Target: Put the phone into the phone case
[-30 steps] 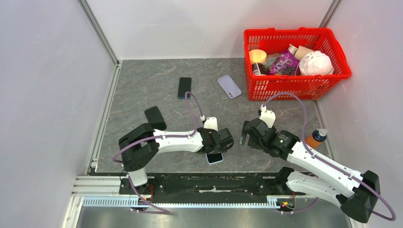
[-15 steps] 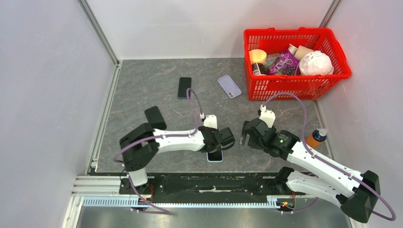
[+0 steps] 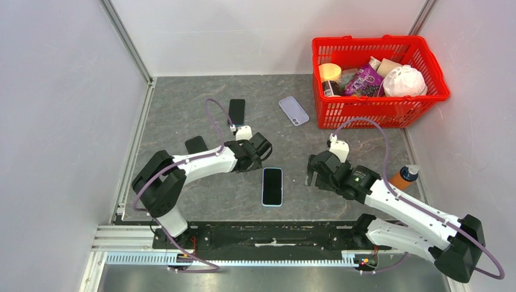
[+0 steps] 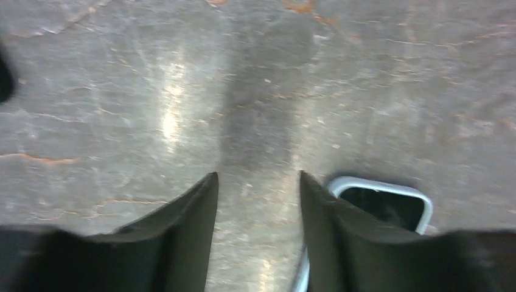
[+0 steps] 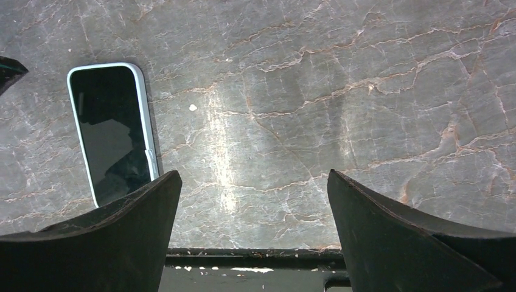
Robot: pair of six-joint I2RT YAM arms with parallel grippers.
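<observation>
While the phone [image 3: 272, 186], a glossy black slab in what looks like a pale-blue, round-cornered case [image 5: 148, 121], lies flat and screen-up on the veined grey table [image 3: 182, 109] between the arms, you hold the left tool [image 4: 258, 175] half spread and the right tool [image 5: 254, 173] wide, both empty, so little seems left.

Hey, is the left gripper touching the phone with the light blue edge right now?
Apart. The top view shows a strip of bare table between the left gripper and the phone.
</observation>
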